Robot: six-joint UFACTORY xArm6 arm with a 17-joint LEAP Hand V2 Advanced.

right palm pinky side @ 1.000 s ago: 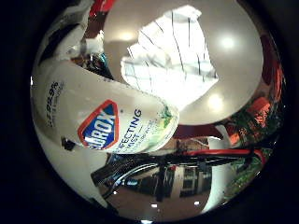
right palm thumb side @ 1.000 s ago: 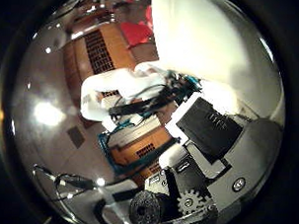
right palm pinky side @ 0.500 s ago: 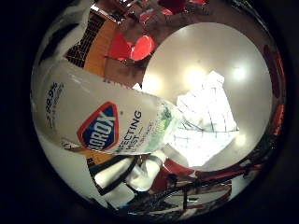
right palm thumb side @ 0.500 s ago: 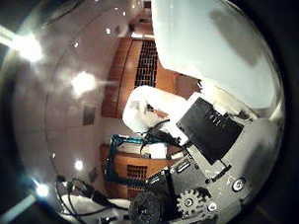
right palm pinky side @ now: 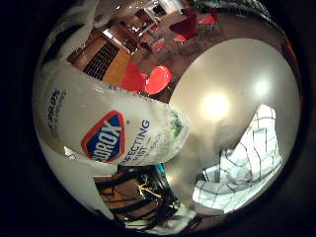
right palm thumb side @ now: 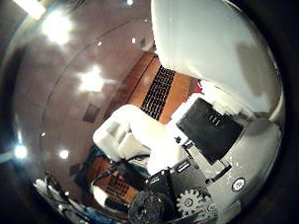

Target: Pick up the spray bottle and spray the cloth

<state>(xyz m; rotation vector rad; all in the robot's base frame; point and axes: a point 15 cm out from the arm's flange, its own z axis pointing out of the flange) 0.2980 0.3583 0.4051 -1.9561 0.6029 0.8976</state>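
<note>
A white spray bottle [right palm pinky side: 99, 118] with a blue and red label fills much of the right little finger side palm view, close against the palm. The right thumb side palm view shows its white body [right palm thumb side: 211, 40] beside my hand [right palm thumb side: 173, 152], whose white and black fingers curl round it. The cloth [right palm pinky side: 247, 158] is white with thin dark grid lines. It lies crumpled on a round pale table [right palm pinky side: 222, 79], away from the bottle and lower than it.
Red chairs [right palm pinky side: 148, 79] stand on the floor beyond the table. A slatted wooden panel [right palm thumb side: 155, 88] and bright lights [right palm thumb side: 91, 80] show in the right thumb side palm view. A teal and black frame [right palm pinky side: 148, 188] stands by the table's edge.
Both views have swung, so the hand has turned with the bottle. The bottle keeps its place against the palm. The cloth now sits nearer the edge of the little finger side view.
</note>
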